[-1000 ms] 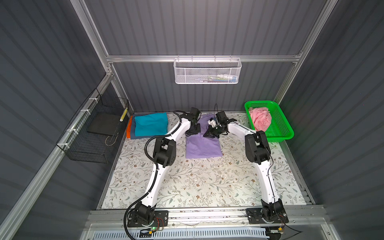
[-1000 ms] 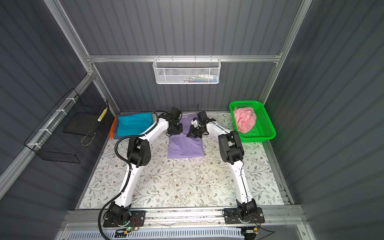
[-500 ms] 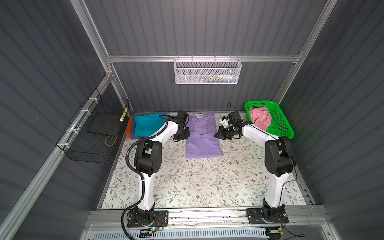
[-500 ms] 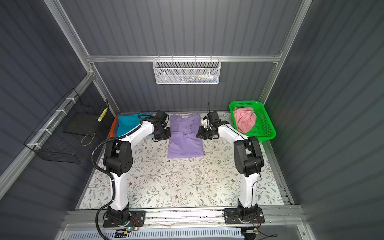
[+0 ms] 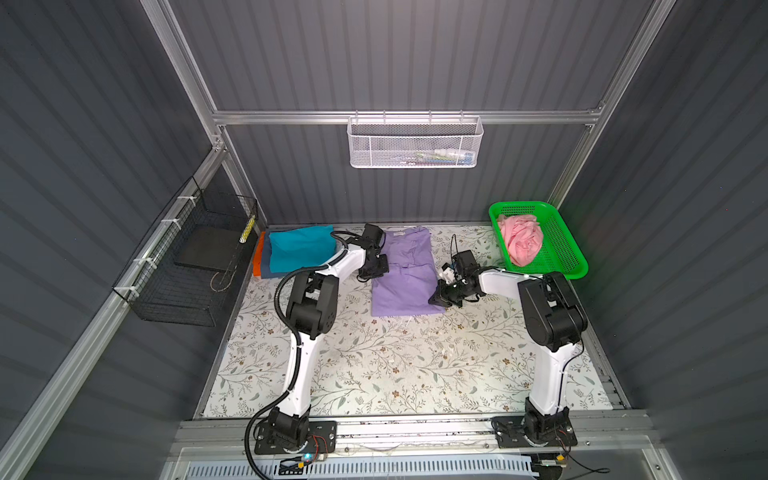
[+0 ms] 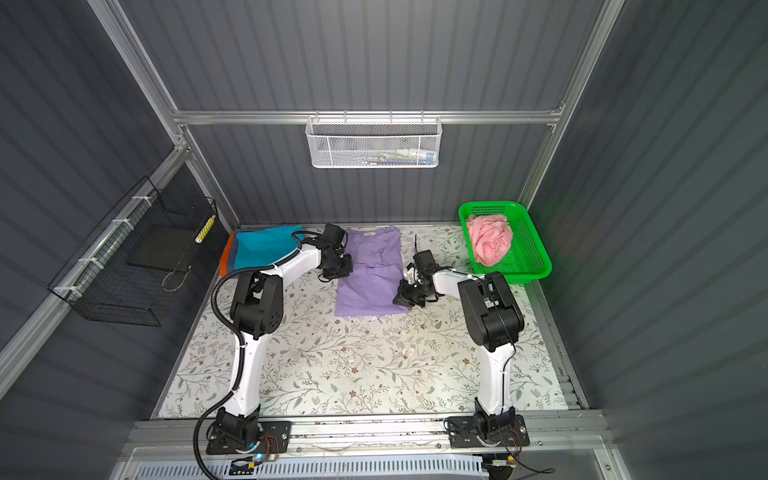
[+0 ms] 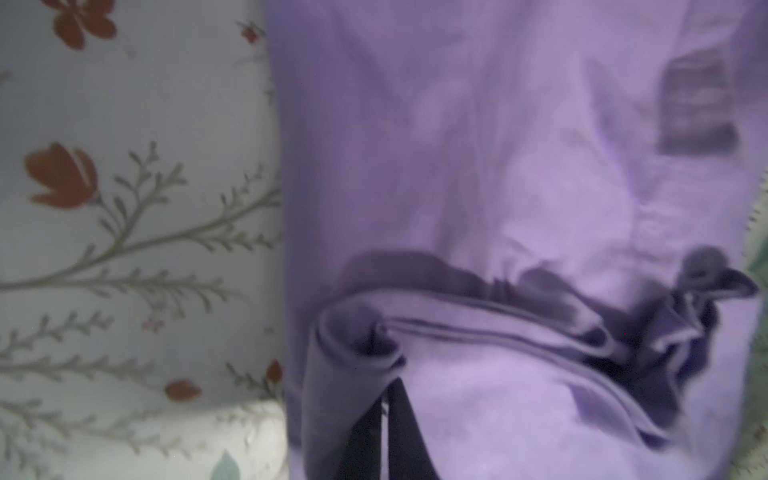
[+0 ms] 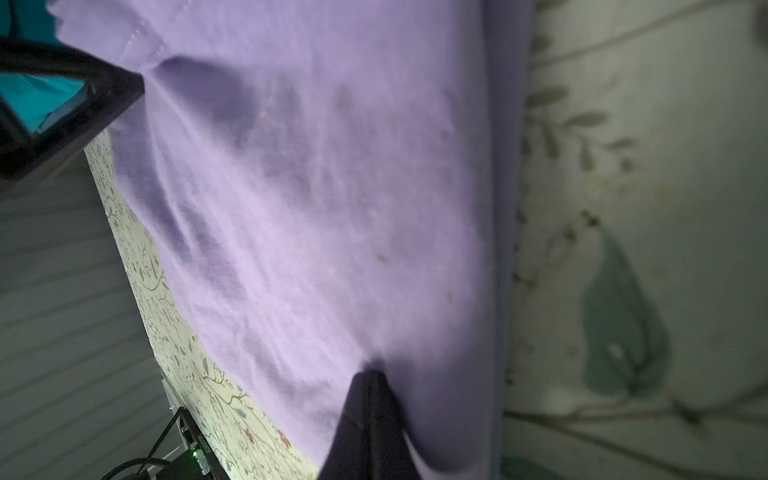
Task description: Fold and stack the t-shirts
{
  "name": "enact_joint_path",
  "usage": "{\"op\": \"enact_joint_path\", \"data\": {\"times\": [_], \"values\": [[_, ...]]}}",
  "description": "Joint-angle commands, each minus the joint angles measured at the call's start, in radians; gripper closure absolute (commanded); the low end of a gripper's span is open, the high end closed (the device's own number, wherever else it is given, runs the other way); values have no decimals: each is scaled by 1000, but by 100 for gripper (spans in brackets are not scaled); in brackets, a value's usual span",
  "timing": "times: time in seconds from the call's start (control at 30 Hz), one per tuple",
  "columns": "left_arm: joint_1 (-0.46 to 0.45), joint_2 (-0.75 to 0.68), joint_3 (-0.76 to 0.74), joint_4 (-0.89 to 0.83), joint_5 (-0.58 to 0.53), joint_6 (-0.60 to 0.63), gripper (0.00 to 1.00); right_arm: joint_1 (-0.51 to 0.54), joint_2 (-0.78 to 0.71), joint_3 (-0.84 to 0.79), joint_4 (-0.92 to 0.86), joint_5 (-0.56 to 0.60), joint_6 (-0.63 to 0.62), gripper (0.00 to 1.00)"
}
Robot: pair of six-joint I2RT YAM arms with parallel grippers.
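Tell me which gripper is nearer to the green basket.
Right. The right gripper holds the edge of the lavender shirt that faces the green basket, not touching the basket; the left gripper holds the opposite edge, beside the teal shirt.

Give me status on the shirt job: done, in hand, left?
Done: teal shirt tops a folded stack at back left, grey-blue and orange edges showing under it. In hand: lavender shirt lies mid-table, sleeves folded in; left gripper and right gripper are both shut on its side edges. Left: finish that fold, stack it, then the pink shirt crumpled in the basket.
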Motion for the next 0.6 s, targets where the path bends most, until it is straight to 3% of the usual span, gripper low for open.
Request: {"op": "enact_joint_path", "data": {"times": [0.0,0.17,0.27,0.57], "values": [[38,45,115,-31,-56,45,91,-1,11,-45,-22,74,-8,100],[54,71,198,-52,-42,61,79,-1,-7,-108,-22,103,-24,100],[54,-6,133,-41,-30,62,71,-1,-57,-163,7,96,-28,100],[40,-490,-473,64,-46,29,67,-1,-288,-237,-29,115,-50,100]]}}
